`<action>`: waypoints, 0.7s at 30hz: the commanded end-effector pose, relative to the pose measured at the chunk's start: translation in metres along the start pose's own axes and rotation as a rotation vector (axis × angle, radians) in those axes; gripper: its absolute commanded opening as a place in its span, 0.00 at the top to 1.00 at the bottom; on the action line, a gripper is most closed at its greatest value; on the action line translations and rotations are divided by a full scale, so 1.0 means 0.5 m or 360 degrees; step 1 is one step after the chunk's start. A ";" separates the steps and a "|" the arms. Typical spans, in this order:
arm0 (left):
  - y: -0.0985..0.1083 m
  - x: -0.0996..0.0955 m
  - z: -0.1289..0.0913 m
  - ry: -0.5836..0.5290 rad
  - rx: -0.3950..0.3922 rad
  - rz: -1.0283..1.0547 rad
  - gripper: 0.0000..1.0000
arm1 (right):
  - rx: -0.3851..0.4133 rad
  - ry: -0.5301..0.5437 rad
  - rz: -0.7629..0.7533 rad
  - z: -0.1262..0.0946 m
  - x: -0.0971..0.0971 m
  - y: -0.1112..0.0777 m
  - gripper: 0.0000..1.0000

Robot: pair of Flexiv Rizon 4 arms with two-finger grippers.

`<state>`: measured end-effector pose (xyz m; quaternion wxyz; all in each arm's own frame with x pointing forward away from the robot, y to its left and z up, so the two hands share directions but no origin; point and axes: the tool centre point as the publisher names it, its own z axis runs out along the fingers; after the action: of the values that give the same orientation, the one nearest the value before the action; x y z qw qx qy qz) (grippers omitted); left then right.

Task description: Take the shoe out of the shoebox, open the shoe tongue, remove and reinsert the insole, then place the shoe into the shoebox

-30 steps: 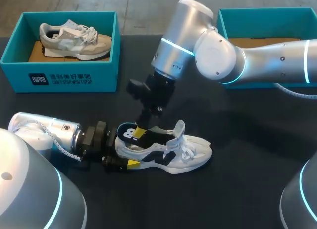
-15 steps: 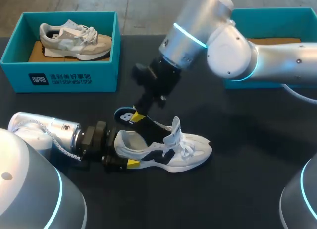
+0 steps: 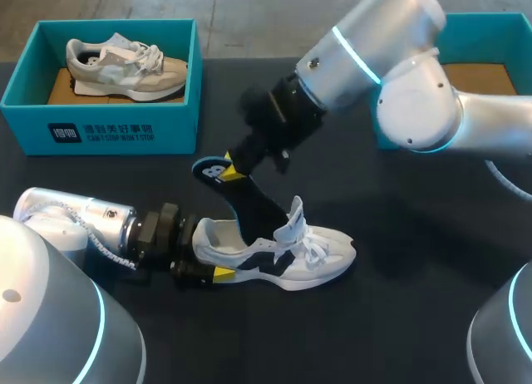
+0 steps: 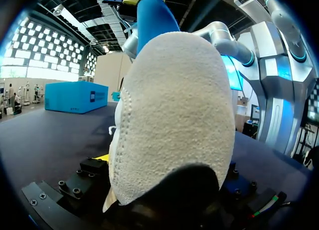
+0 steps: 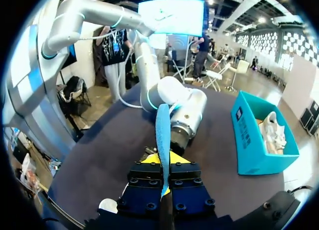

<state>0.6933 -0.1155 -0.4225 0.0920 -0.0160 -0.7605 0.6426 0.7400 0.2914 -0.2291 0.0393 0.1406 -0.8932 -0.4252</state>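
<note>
Tabletop [image 3: 416, 334] | shoe [image 3: 287, 258] out, lower middle, our left jaws clamping heel | our right jaws pinching insole [image 3: 247, 198], nearly free | reinserting, boxing remain

The shoe [image 4: 174, 115] heel looks rough, matt suede.

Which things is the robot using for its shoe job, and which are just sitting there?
For the job: white and black sneaker, blue-and-black insole, empty teal cardboard shoebox, left gripper, right gripper.
Just lying about: second teal shoebox, pale grey sneaker inside it.
</note>
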 end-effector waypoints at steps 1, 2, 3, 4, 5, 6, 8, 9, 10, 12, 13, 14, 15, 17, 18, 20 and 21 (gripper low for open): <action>0.004 -0.001 0.000 0.0000 0.0001 -0.0001 1.00 | -0.0065 -0.0151 -0.0044 -0.014 0.009 0.005 1.00; 0.004 -0.001 0.000 0.0000 0.0001 -0.0001 1.00 | -0.0079 -0.0175 -0.0061 -0.019 0.008 0.012 1.00; 0.004 -0.001 0.000 0.0000 0.0001 -0.0001 1.00 | -0.0090 -0.0198 -0.0071 -0.023 0.008 0.019 1.00; 0.004 -0.001 0.000 0.0000 0.0001 -0.0001 1.00 | -0.0101 -0.0232 -0.0075 -0.028 0.009 0.027 1.00; 0.004 -0.001 0.000 0.0000 0.0001 -0.0001 1.00 | -0.0095 -0.0267 -0.0083 -0.033 0.010 0.037 1.00; 0.004 -0.001 0.000 0.0000 0.0001 -0.0001 1.00 | -0.0095 -0.0267 -0.0083 -0.033 0.010 0.037 1.00; 0.004 -0.001 0.000 0.0000 0.0001 -0.0001 1.00 | -0.0095 -0.0267 -0.0083 -0.033 0.010 0.037 1.00; 0.004 -0.001 0.000 0.0000 0.0001 -0.0001 1.00 | -0.0095 -0.0267 -0.0083 -0.033 0.010 0.037 1.00; 0.004 -0.001 0.000 0.0000 0.0001 -0.0001 1.00 | -0.0095 -0.0267 -0.0083 -0.033 0.010 0.037 1.00; 0.004 -0.001 0.000 0.0000 0.0001 -0.0001 1.00 | -0.0095 -0.0267 -0.0083 -0.033 0.010 0.037 1.00; 0.004 -0.001 0.000 0.0000 0.0001 -0.0001 1.00 | -0.0095 -0.0267 -0.0083 -0.033 0.010 0.037 1.00; 0.004 -0.001 0.000 0.0000 0.0001 -0.0001 1.00 | -0.0095 -0.0267 -0.0083 -0.033 0.010 0.037 1.00; 0.004 -0.001 0.000 0.0000 0.0001 -0.0001 1.00 | -0.0095 -0.0267 -0.0083 -0.033 0.010 0.037 1.00; 0.004 -0.001 0.000 0.0000 0.0001 -0.0001 1.00 | -0.0095 -0.0267 -0.0083 -0.033 0.010 0.037 1.00; 0.004 -0.001 0.000 0.0000 0.0001 -0.0001 1.00 | -0.0095 -0.0267 -0.0083 -0.033 0.010 0.037 1.00; 0.004 -0.001 0.000 0.0000 0.0001 -0.0001 1.00 | -0.0095 -0.0267 -0.0083 -0.033 0.010 0.037 1.00; 0.004 -0.001 0.000 0.0000 0.0001 -0.0001 1.00 | -0.0095 -0.0267 -0.0083 -0.033 0.010 0.037 1.00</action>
<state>0.6933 -0.1155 -0.4225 0.0920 -0.0160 -0.7605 0.6425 0.7360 0.2886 -0.2043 -0.0400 0.1275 -0.8759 -0.4636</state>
